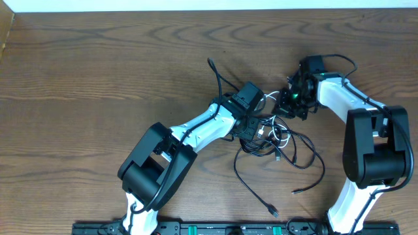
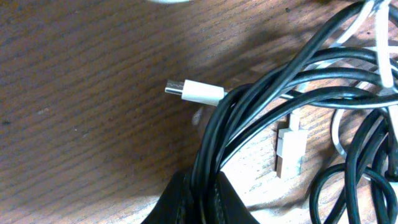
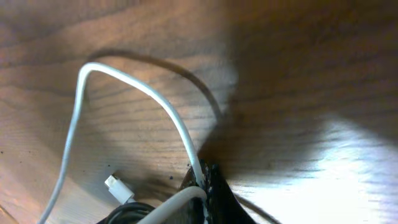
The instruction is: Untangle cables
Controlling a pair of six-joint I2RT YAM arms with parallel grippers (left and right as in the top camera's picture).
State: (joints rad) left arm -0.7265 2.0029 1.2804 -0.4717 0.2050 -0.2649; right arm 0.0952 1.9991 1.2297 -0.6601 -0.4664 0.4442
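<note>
1. Surface – dark brown wood-grain desk [image 1: 98,65]. A pale strip of wall [image 1: 196,4] runs along the top edge, and a black rail [image 1: 215,228] with the arm bases runs along the bottom edge.
2. The cables [image 1: 277,137] lie right of the desk centre as a loose tangle between the left arm [image 1: 196,130] and the right arm [image 1: 339,98].
3. Loose black strands trail out of the tangle. One runs toward the rail and ends in a plug [image 1: 273,210], and one curls to the lower right.
4. Left jaws are closed. In the left wrist view several black cables [image 2: 249,106] run down together into the dark fingers [image 2: 177,199] at the bottom edge, pinched between them.
5. Just beside that bunch a small white plug [image 2: 194,92] lies flat on the desk, pointing left. A wider white plug [image 2: 291,152] lies to its right, inside the black loops.
6. Right jaws are closed beside the white cable [image 3: 168,112]. It arches up off the wood and drops past the fingers [image 3: 210,186].
7. Right wrist view: a small white connector [image 3: 118,188] lies left of the fingers, near them but not touching. Black strands sit at the bottom edge – too dark to tell which.
</note>
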